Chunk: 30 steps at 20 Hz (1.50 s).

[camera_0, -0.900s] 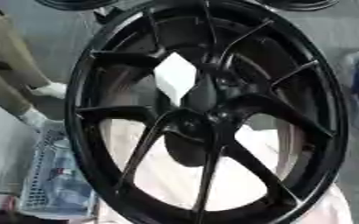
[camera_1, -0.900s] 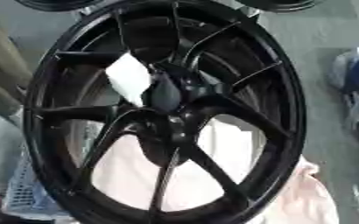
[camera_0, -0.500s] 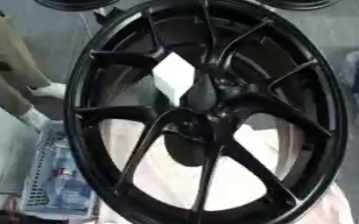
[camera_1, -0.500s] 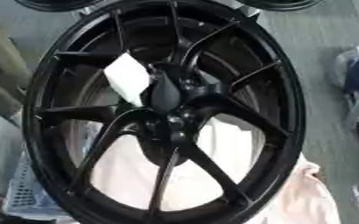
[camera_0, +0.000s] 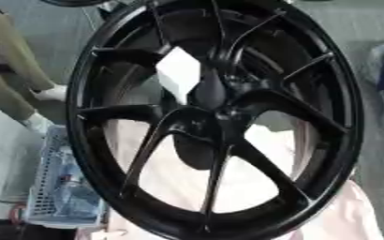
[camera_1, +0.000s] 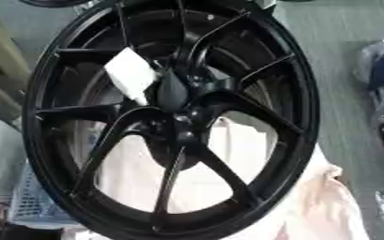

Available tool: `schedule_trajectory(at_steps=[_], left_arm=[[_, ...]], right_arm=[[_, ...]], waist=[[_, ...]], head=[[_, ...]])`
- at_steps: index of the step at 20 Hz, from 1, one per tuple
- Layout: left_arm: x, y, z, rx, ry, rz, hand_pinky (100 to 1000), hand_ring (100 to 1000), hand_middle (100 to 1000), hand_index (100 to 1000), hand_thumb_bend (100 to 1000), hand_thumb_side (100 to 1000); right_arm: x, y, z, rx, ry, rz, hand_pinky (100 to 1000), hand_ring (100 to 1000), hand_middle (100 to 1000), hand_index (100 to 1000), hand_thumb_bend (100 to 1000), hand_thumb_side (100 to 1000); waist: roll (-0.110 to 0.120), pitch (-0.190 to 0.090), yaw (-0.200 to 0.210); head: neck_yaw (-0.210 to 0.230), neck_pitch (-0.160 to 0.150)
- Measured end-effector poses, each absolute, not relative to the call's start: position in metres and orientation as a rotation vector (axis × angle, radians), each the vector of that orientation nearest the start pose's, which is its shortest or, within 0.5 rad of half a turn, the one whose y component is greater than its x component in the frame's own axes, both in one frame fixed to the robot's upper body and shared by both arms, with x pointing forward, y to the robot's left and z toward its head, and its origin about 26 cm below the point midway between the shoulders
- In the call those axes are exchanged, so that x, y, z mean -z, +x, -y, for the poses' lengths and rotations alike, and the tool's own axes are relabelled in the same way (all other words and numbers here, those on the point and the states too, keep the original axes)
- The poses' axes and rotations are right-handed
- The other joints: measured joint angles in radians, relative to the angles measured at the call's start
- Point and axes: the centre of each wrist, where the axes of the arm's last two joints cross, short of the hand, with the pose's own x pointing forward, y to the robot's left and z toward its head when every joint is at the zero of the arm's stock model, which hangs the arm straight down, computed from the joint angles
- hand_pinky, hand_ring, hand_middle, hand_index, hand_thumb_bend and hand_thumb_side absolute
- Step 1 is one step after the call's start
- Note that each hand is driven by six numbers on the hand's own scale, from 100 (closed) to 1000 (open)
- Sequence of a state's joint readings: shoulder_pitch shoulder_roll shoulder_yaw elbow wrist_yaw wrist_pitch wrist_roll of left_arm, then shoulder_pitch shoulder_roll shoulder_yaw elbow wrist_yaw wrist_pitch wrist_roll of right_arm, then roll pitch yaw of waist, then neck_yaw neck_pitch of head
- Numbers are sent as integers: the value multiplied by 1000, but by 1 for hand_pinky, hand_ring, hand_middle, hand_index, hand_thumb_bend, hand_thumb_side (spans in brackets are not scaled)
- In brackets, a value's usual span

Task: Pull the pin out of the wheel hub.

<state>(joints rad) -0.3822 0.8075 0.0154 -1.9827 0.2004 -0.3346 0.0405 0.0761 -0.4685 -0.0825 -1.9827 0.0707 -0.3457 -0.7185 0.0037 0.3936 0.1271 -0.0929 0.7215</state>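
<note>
A big black wheel (camera_0: pixel 216 117) fills almost the whole picture. It stands tilted, with its spokes spreading out from the hub (camera_0: pixel 224 110) in the middle. A dark long shape (camera_1: pixel 171 91) lies over the hub, but I cannot tell if this is the pin or a part of the robot. Neither hand of the robot can be made out in the two views, so I cannot say how open the hands are or if they hold anything. A white piece like a block sits in front of the spokes, just up and left of the hub. A pale pink cloth (camera_1: pixel 326 206) lies under and behind the lower part of the wheel. At the lower left is a plastic basket (camera_0: pixel 60 197) with small things in it.
</note>
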Motion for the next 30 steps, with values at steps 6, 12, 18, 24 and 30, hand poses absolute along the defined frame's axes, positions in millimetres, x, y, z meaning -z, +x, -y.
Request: schedule_trajectory(at_steps=[6,12,18,24,30], left_arm=[[-324,287,-323,-1523,-605,-3059,830,781,732,794,100,538],[-362,281,-307,-1963,-719,-2675,822,785,736,806,100,501],[-390,276,-277,-2322,-720,-2285,824,777,719,816,100,529],[-404,273,-249,-2574,-707,-1967,823,777,731,822,117,586],[-408,276,-221,-2671,-662,-1837,825,780,737,830,116,612]], right_arm=[[-118,244,336,256,-766,2328,545,774,686,818,100,364],[-113,241,335,245,-766,2304,544,774,685,817,100,367],[-112,242,334,239,-758,2299,543,774,685,817,100,373],[-111,241,334,236,-759,2291,541,773,684,817,100,376],[-110,240,333,224,-753,2286,543,774,685,817,100,377]], waist=[[7,-10,-1],[20,-31,-19],[46,-39,-42],[54,-40,-56],[52,-43,-56]], head=[[-13,21],[-22,33],[-26,42],[-32,42],[-30,43]])
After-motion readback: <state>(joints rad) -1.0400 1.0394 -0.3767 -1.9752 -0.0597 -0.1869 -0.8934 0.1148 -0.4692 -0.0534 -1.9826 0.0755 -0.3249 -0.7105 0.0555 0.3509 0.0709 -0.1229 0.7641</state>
